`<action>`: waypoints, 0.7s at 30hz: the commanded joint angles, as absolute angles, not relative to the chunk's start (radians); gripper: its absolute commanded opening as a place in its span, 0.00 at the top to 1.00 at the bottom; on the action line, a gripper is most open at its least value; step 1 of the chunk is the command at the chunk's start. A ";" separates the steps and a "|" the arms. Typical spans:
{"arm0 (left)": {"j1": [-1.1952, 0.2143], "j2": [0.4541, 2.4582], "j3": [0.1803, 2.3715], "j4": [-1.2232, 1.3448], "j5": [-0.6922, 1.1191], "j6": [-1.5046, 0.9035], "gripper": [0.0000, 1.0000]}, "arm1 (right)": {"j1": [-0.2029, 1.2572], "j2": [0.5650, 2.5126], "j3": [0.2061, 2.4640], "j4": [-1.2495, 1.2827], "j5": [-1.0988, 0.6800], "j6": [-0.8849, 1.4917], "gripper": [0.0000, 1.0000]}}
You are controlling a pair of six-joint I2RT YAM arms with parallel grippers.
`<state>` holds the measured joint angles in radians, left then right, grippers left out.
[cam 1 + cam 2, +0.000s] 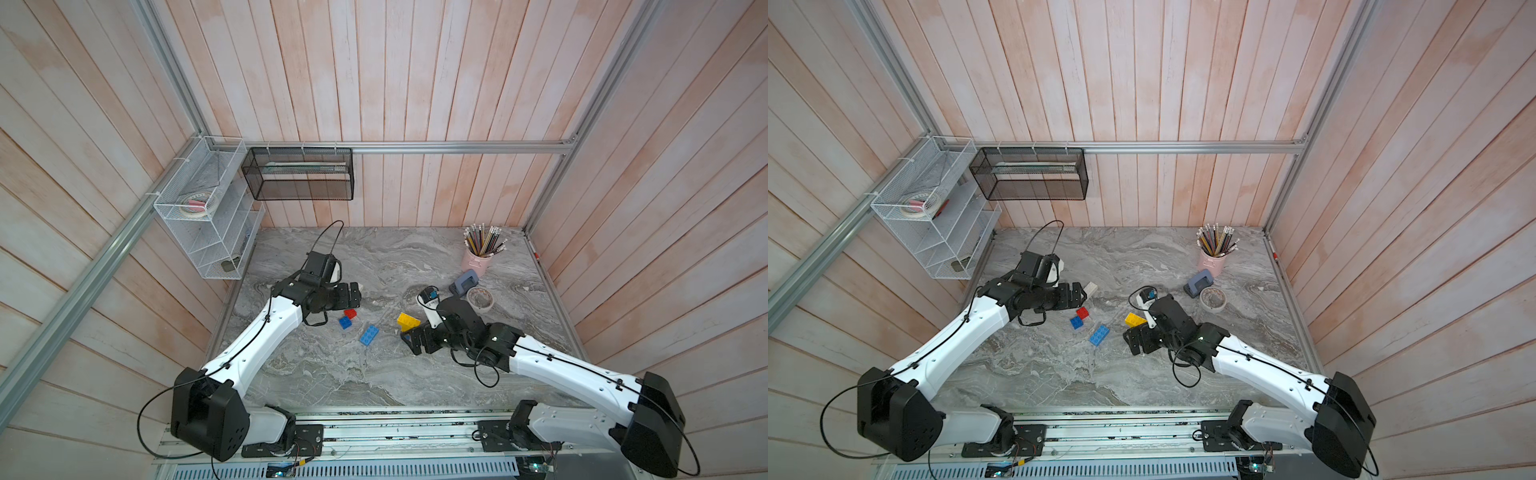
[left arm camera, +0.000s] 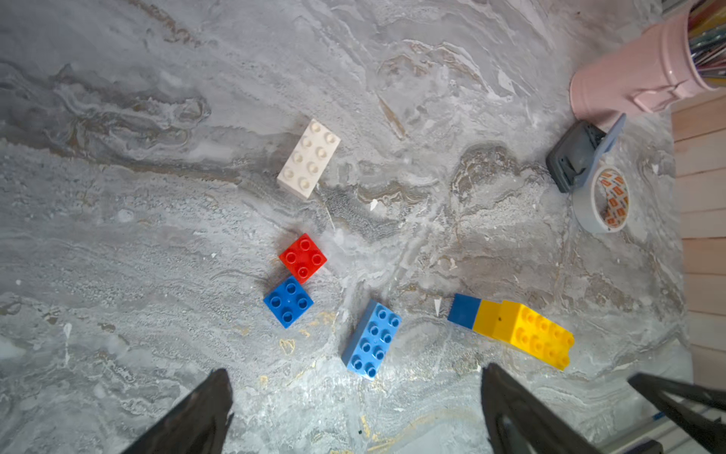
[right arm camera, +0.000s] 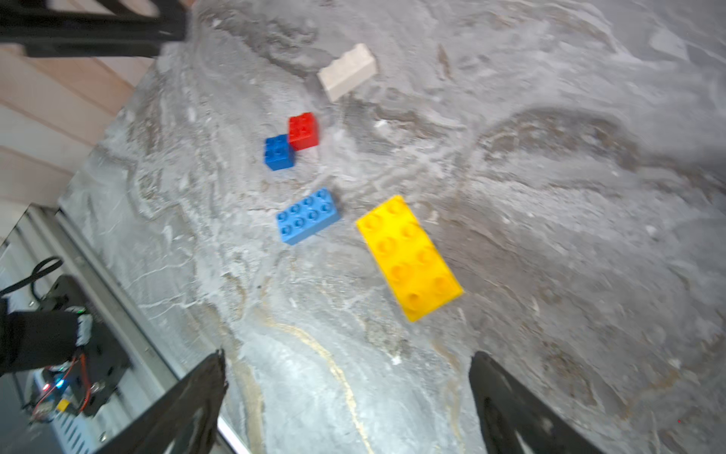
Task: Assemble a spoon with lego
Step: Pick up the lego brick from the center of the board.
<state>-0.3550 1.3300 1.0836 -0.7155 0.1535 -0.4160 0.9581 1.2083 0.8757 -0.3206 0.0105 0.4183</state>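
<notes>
Just ahead of the right gripper (image 3: 347,363) lies yellow lego (image 3: 408,257)

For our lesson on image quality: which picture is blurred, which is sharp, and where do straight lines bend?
Right wrist view: blurred, studs on the yellow brick smeared. Left wrist view: sharp, studs on the white brick crisp, shadows soft. Both top views: the wall planks fan and bow toward the edges.
</notes>
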 commanded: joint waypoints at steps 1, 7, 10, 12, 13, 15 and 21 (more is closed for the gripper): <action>-0.316 1.252 1.003 -0.594 0.207 -0.435 0.00 | 1.074 1.321 0.996 -0.427 0.079 0.407 0.02; -0.246 1.113 0.912 -0.573 0.189 -0.439 0.00 | 1.147 1.670 1.276 -0.542 0.096 0.294 0.02; -0.224 1.064 0.908 -0.600 0.177 -0.428 0.00 | 1.144 1.804 1.383 -0.589 0.117 0.256 0.02; -0.215 1.037 0.906 -0.612 0.174 -0.423 0.00 | 1.143 1.880 1.457 -0.623 0.124 0.230 0.02; -0.214 1.025 0.907 -0.618 0.171 -0.419 0.00 | 1.140 1.913 1.488 -0.637 0.131 0.219 0.02; -0.212 1.007 0.908 -0.630 0.166 -0.415 0.00 | 1.127 1.960 1.534 -0.655 0.132 0.207 0.02; -0.206 0.986 0.894 -0.638 0.170 -0.404 0.00 | 1.089 2.010 1.575 -0.668 0.106 0.172 0.02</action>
<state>-0.2104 1.0000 0.9123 -0.6304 0.1745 -0.4259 1.1095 1.9888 1.5414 -0.6113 0.1066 0.2058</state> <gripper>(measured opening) 0.997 0.977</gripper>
